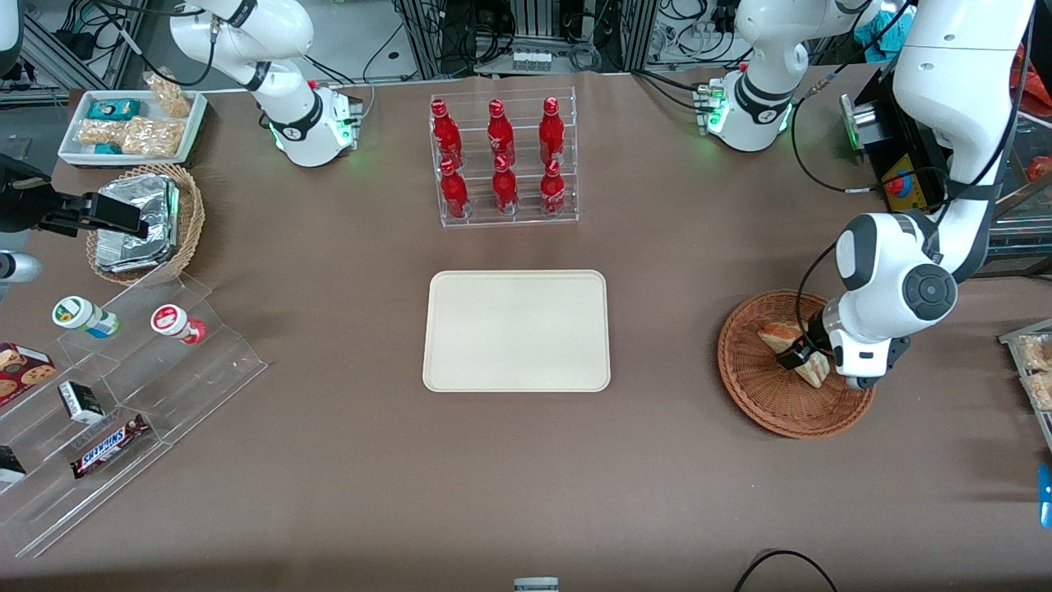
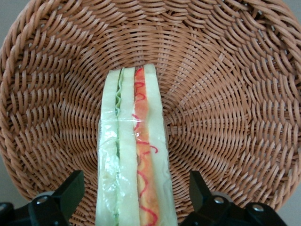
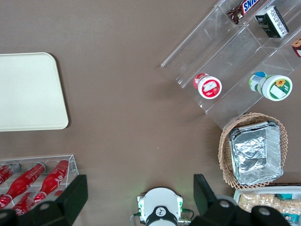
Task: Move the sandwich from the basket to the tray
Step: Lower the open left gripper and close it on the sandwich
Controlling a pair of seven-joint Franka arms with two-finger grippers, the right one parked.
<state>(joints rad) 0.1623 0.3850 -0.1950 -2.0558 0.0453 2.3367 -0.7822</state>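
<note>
The sandwich (image 2: 134,155) is a white-bread wedge with green and orange-red filling, lying in the reddish-brown wicker basket (image 2: 225,94). My left gripper (image 2: 135,188) is low in the basket and open. Its two black fingertips (image 2: 70,186) stand one on each side of the sandwich, with a gap to the bread on both sides. From the front, the gripper (image 1: 809,359) hangs over the sandwich (image 1: 815,370) in the basket (image 1: 764,395), toward the working arm's end of the table. The cream tray (image 1: 516,330) sits bare at mid-table.
A clear rack of red bottles (image 1: 503,160) stands farther from the front camera than the tray. Toward the parked arm's end are clear acrylic steps with snacks (image 1: 123,370), a tan basket of foil packs (image 1: 144,222) and a white snack tray (image 1: 131,123).
</note>
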